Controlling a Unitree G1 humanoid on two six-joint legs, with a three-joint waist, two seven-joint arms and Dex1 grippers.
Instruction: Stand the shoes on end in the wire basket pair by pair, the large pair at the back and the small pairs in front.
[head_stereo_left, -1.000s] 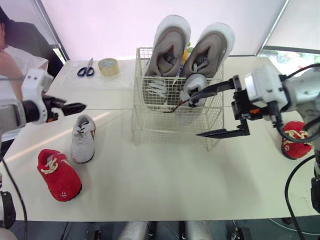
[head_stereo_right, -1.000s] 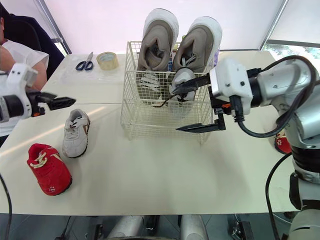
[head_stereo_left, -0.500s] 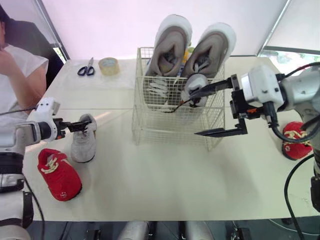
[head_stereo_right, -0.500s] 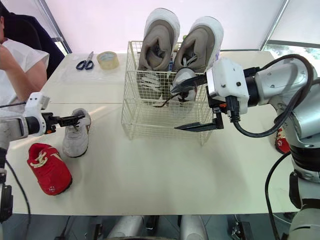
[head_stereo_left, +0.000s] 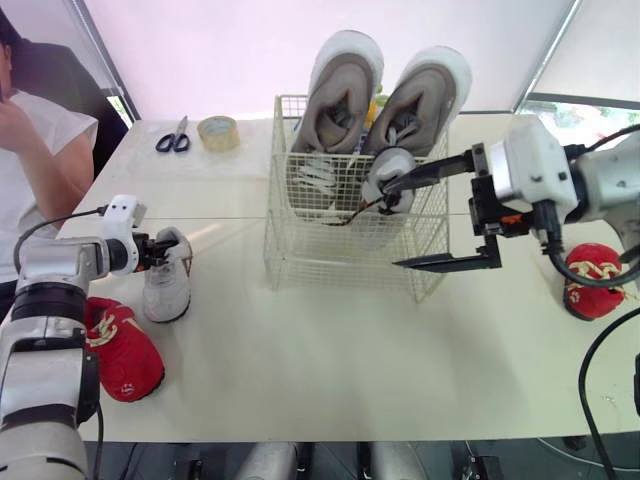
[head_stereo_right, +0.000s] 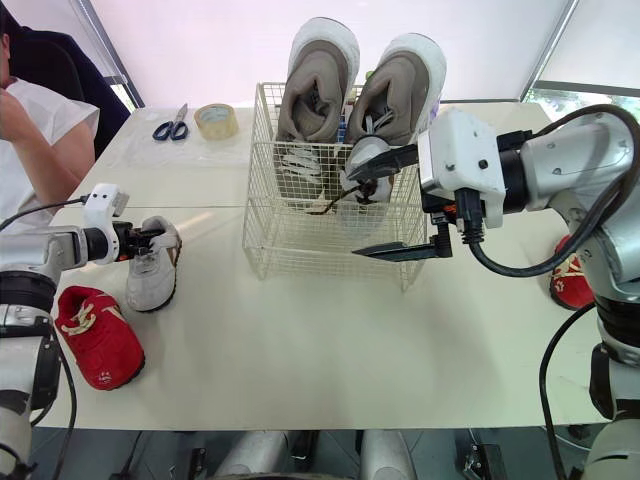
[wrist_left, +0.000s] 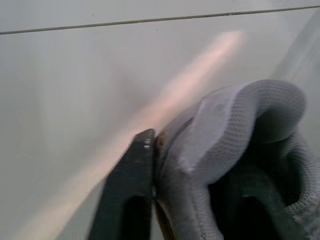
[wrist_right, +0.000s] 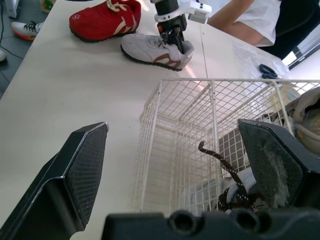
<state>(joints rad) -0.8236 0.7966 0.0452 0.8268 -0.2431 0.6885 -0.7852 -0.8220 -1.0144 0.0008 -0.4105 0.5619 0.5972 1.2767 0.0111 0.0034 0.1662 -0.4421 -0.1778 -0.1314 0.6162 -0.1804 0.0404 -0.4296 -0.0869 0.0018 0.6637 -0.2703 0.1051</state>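
no readable text, no labels, brands or numbers legible

Large shoes (head_stereo_left: 340, 90) block the wire basket's (head_stereo_left: 300, 245) back; its front left is free. The right claw (head_stereo_left: 391, 225), spread wide, straddles the front wall.

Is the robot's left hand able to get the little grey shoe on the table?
Probably yes. The left hand is right at the heel of the grey shoe, with nothing between them.
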